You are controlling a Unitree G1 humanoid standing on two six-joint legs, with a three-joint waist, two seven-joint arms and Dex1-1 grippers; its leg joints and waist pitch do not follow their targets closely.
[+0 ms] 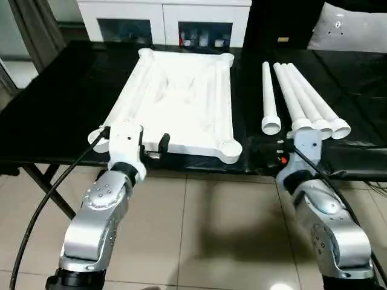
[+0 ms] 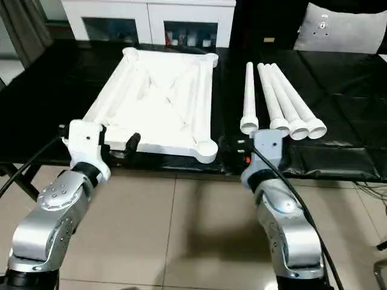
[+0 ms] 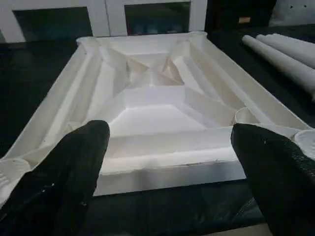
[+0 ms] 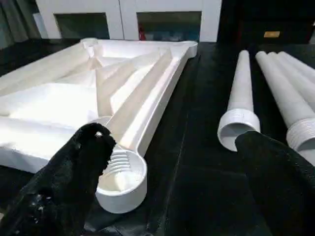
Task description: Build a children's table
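Note:
The children's table lies in parts on the black work table [image 1: 60,103]. Its white top [image 1: 181,99] is upside down with the ribbed underside up and a round socket [image 4: 123,182] at the near right corner. Four white legs [image 1: 302,96] lie side by side to its right, flared ends towards me. At the top's near edge my left gripper [image 3: 167,147] stands open, with the edge seen between its black fingers [image 3: 74,167]. My right gripper [image 4: 172,157] is open over the black gap between that corner socket and the nearest leg's end [image 4: 236,128]. Neither gripper holds anything.
A white cabinet [image 1: 163,21] with dark glass doors stands behind the work table, and a grey cushion [image 1: 351,27] lies at the back right. Beige tiled floor [image 1: 211,229] lies below my forearms. A black cable [image 1: 48,199] runs along my left arm.

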